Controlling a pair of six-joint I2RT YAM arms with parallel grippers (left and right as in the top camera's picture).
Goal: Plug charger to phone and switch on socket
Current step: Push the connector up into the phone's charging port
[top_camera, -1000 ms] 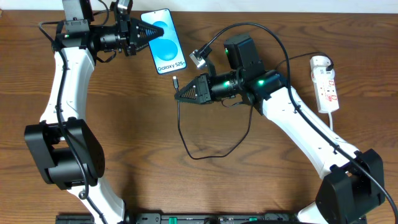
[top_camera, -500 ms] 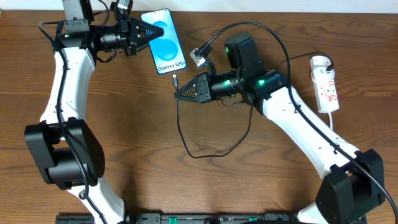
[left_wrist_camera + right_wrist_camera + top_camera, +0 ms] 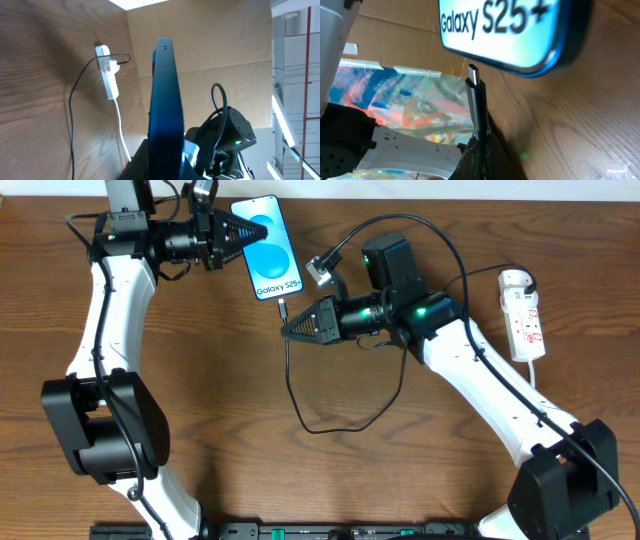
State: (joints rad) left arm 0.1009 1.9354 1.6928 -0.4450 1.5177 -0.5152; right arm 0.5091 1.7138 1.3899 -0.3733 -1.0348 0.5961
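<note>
Left arm point(image 3: 103, 295) and right arm point(image 3: 487, 375) point inward (jaws clamped).

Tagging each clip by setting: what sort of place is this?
Probably a lab or workshop bench, not a home: a wooden table, plain cardboard sheets behind it, and a paint-splashed board.

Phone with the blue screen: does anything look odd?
Nothing damaged. The dark-framed, blue-screened smartphone is askew, pinched by the left gripper; the thin black charger cable's plug, in the right gripper, sits just short of its edge.
</note>
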